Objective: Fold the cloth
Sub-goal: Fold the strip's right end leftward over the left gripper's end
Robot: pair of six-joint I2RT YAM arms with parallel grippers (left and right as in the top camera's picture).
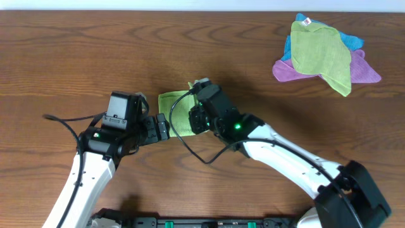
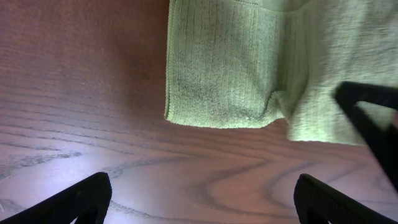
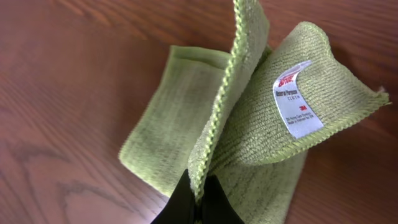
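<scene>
Table [image 1: 76, 57]: dark wood grain, filling the overhead frame.
Left arm [image 1: 82, 183]: white, rising from the lower left of the overhead frame toward the middle.
Left gripper [image 2: 202, 190]: jaws spread wide with nothing between them. It sits over bare wood, just short of the cloth's near edge.
Cloth [image 1: 172, 109]: lime-green, at the middle of the overhead frame between the two grippers. It lies on the table, partly folded, with one layer flat and a stitched edge lifted upright.
Tag [image 3: 297, 99]: white printed label on the raised flap, right of centre in the right wrist view.
Right gripper [image 3: 199, 202]: fingers pinched together on the cloth's stitched edge, holding it up off the flat layer.
Right arm [image 1: 291, 161]: white, running down to the lower right corner.
Cloth pile [image 1: 319, 50]: in the upper right of the overhead frame, well apart from the grippers. A duller green one lies on top of purple and blue ones.
</scene>
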